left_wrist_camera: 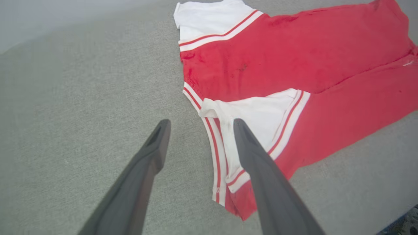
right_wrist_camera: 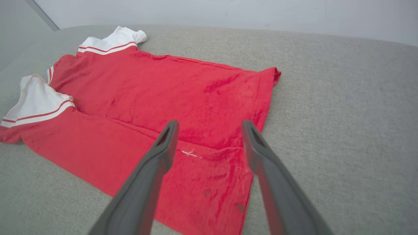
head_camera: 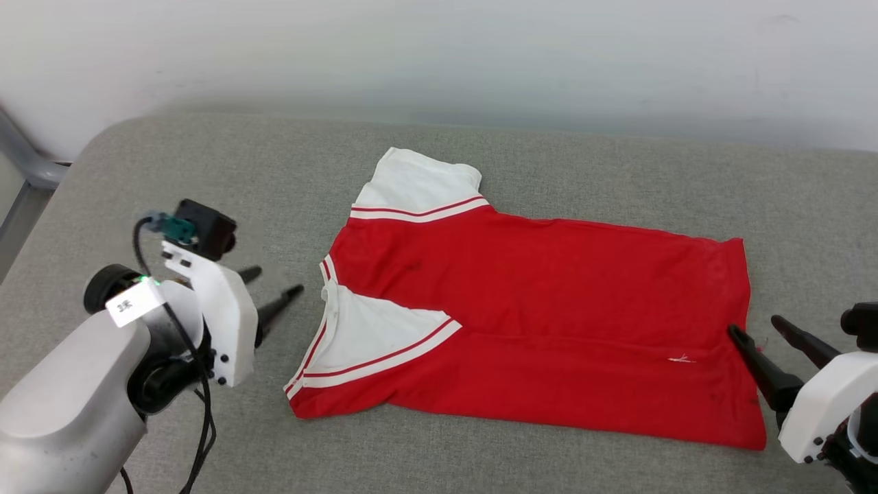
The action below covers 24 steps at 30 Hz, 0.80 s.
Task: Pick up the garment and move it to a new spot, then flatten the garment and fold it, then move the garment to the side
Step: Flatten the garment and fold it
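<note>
The garment (head_camera: pixel 549 274) lies flat on the grey padded surface (head_camera: pixel 206 171), collar to the left and hem to the right. It is red with white sleeves and striped trim, and its near long edge is folded up over the body, with the near sleeve on top. My left gripper (head_camera: pixel 278 281) hovers open just left of the collar; in the left wrist view its fingers (left_wrist_camera: pixel 201 121) straddle the collar edge of the garment (left_wrist_camera: pixel 294 49). My right gripper (head_camera: pixel 754 324) stands open at the middle of the hem, and it (right_wrist_camera: pixel 209 123) sits above the garment (right_wrist_camera: pixel 163 85) with nothing held.
A pale wall (head_camera: pixel 480 55) runs behind the padded surface. A grey metal rail (head_camera: pixel 27 165) stands at the far left edge. Bare grey padding lies left of, behind and to the right of the shirt.
</note>
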Motion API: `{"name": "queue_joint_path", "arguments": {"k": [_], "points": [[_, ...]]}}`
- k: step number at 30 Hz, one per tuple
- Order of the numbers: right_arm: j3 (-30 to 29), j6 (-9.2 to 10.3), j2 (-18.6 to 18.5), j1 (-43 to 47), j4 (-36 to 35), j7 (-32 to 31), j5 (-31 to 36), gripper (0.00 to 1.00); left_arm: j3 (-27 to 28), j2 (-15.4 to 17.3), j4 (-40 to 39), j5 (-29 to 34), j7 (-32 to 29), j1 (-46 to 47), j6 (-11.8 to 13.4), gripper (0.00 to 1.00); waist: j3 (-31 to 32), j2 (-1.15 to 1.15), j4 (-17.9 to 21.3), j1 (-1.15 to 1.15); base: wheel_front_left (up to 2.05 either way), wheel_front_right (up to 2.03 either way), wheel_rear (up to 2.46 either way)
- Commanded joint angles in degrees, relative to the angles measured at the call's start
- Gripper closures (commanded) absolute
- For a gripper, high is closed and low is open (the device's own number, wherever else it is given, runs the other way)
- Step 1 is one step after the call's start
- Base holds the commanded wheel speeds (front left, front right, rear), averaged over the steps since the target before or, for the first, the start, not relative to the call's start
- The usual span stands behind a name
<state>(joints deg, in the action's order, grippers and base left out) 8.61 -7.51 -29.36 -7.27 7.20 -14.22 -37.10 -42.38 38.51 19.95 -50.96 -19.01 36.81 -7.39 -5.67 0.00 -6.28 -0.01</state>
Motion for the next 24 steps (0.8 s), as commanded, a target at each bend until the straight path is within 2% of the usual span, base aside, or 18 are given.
{"name": "queue_joint_path", "arguments": {"k": [1,6,12,18,24], "points": [[-0.3,0.05,0.6,0.4,-0.4,-0.4,0.4,0.0,-0.6,0.4,-0.8,-1.1,-2.5,0.9,0.0,0.0,0.1,0.0,0.0,0.01,0.0,0.0,0.0],[-0.6,0.05,1.7,0.8,-1.4,-1.6,1.5,0.0,-2.8,1.1,-2.3,-5.8,-14.3,1.8,0.2,0.0,0.3,0.0,0.3,0.01,0.0,0.0,0.0],[-0.3,0.05,2.2,-0.3,-2.7,-2.9,2.1,0.0,-5.4,0.0,-1.0,-7.1,-21.2,2.3,0.3,0.0,-0.7,0.0,1.5,0.01,0.0,0.0,0.0],[0.0,0.05,2.5,-1.2,-3.3,-3.5,2.3,0.0,-8.8,-0.8,2.4,-5.4,-24.1,1.4,0.2,0.0,-2.4,0.0,3.0,0.01,0.0,0.0,0.0],[0.5,0.05,2.7,-2.3,-3.5,-3.4,2.5,0.0,-10.3,-2.3,7.8,-4.5,-22.2,-0.2,0.1,0.0,-4.1,0.0,4.2,0.01,0.0,0.0,0.0]]}}
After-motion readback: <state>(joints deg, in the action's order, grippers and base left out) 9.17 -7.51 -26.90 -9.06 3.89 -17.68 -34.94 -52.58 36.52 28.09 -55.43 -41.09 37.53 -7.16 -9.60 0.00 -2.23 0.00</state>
